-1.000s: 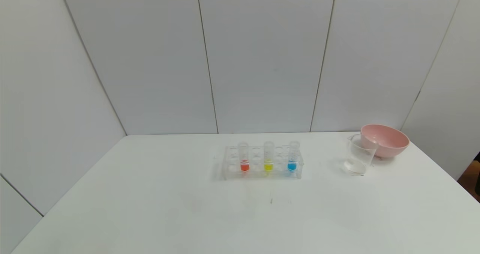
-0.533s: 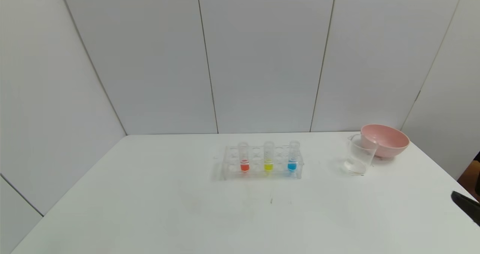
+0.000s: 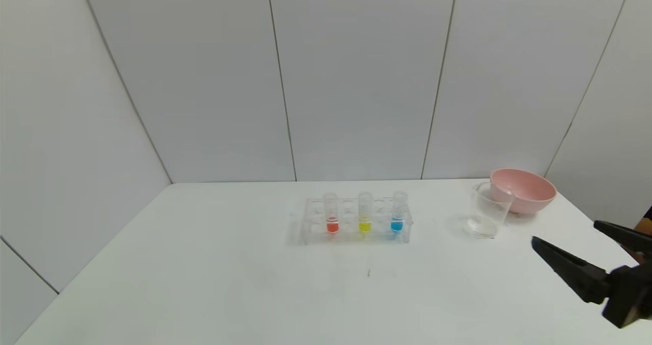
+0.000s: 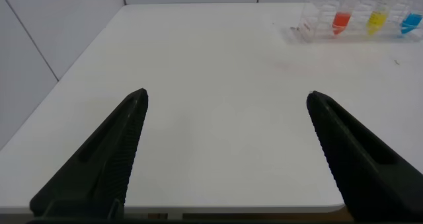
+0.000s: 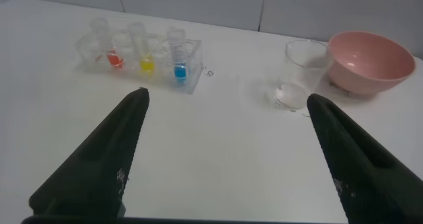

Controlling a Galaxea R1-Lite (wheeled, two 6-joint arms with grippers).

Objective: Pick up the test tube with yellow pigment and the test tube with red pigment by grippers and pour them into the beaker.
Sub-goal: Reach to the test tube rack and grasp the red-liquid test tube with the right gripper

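A clear rack (image 3: 354, 221) in the middle of the table holds three tubes. The red pigment tube (image 3: 331, 214) is on the left, the yellow pigment tube (image 3: 364, 213) in the middle, a blue tube (image 3: 398, 213) on the right. They also show in the right wrist view: red (image 5: 112, 52), yellow (image 5: 144, 55), blue. The clear beaker (image 3: 487, 210) stands empty at the right (image 5: 301, 75). My right gripper (image 3: 565, 238) is open and empty, over the table's right edge, short of the beaker. My left gripper (image 4: 226, 98) is open and empty, near the table's front left, far from the rack (image 4: 353, 19).
A pink bowl (image 3: 522, 189) sits right behind the beaker, touching or nearly touching it. White panel walls close the back and left. The white table (image 3: 204, 284) has its front edge close under both grippers.
My right gripper has come into the head view from the right edge and moved inward toward the beaker. The tubes, the beaker and the bowl have not moved.
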